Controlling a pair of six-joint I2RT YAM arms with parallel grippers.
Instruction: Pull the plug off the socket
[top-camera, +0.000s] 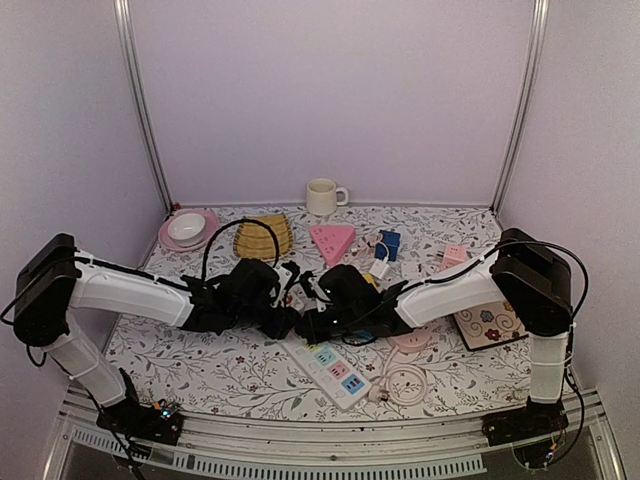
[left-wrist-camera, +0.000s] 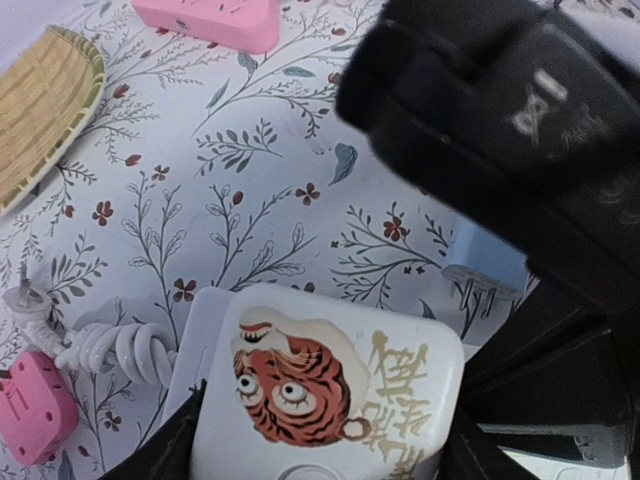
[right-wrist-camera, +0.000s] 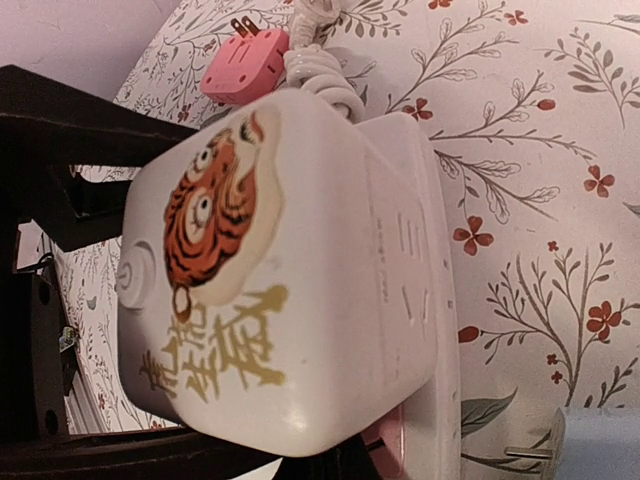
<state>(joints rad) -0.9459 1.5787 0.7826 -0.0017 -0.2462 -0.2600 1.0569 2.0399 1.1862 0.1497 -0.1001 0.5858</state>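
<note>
Tiger plug (left-wrist-camera: 330, 390) sits stuck in the white power strip (top-camera: 335, 372) near the middle of the tabletop, so my left gripper (left-wrist-camera: 320, 450) hugs its two sides to pull, while my right gripper (top-camera: 312, 322), pinched shut, hangs close by.
</note>
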